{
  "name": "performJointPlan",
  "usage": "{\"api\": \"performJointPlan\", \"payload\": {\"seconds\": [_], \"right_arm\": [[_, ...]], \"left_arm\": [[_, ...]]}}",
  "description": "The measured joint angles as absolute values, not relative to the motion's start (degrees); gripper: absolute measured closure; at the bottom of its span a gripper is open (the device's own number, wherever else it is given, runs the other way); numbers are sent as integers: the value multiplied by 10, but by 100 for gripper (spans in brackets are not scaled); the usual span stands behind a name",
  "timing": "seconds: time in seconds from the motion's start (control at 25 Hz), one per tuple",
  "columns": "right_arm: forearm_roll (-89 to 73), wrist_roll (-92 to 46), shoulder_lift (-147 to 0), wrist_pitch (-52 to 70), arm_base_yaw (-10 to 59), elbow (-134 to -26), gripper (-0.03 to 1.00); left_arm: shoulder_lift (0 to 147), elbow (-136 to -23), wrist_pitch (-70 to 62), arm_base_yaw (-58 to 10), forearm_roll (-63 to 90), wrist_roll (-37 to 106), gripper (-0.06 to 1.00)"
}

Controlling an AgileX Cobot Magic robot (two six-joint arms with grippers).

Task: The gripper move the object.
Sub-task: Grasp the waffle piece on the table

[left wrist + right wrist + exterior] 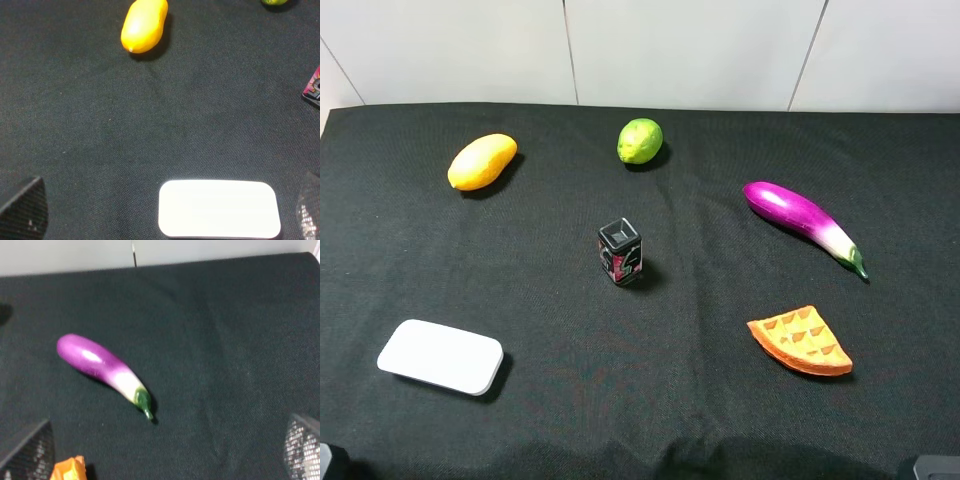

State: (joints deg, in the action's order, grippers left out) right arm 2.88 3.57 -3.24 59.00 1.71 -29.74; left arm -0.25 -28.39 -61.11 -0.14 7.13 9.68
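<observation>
Left gripper: jaws released and spread wide, nothing held; in its wrist view only the two dark tips showed, at the edges of the frame.
Right gripper: jaws likewise wide apart and gripping nothing, the mesh-patterned tips just in view.
Waffle slice: lay flat on the near right of the desk, grid side up, untouched; the right wrist view caught only an orange corner of it beside one jaw tip.
Eggplant: purple, on the right, farther back than the waffle slice and apart from it, its green stem end towards the near right.
White pad: flat with rounded corners, near left, under the left wrist camera.
Box: small and black with red markings, standing in the middle of the desk.
Mango: far left, lying at a slant.
Lime: far centre, well back from the box.
Desk: covered with a black cloth, a pale wall behind it.
</observation>
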Motion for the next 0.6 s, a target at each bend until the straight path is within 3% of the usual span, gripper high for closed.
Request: {"api": "performJointPlan", "payload": {"seconds": [0.6], "right_arm": [[-53, -115, -244, 578, 17, -336, 27]], "left_arm": [[-2, -284, -611, -1, 71, 97, -5]]}}
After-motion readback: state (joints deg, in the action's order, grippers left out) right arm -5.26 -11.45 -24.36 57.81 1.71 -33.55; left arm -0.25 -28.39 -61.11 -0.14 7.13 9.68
